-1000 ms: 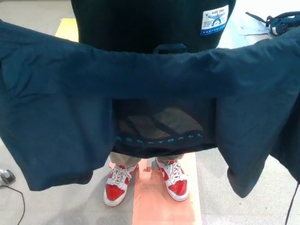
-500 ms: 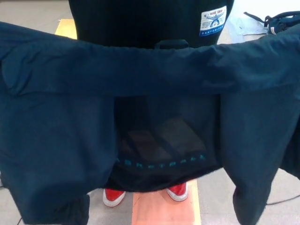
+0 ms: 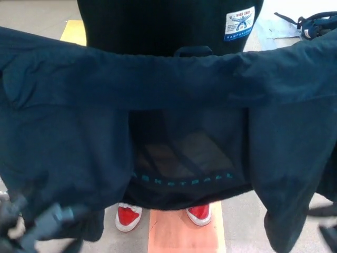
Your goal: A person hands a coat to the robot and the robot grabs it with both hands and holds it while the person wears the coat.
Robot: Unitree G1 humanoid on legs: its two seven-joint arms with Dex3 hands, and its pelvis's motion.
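Right now the coat (image 3: 174, 84) fills nearly the whole frame, stretched wide from the left edge to the right, outer side toward the camera, with a hang loop (image 3: 192, 51) at top centre. A person stands just behind it; their black top shows above the coat and red shoes (image 3: 163, 215) at the bottom centre, on an orange mat (image 3: 181, 237).

At the lower left a blurred grey-black shape is probably the left hand (image 3: 37, 224) (too smeared to be sure), and I cannot tell whether it is clenched or released, or whether it touches the cloth. A dark blur at the lower right edge could be the right hand, but its state cannot be read either.

The risk, as I judge it, is a missed or one-sided grab: cloth hides the hands' targets, so one hand could catch only a loose fold. The coat would then sag or slip as the person lets go, leaving sleeves closed to their arms.
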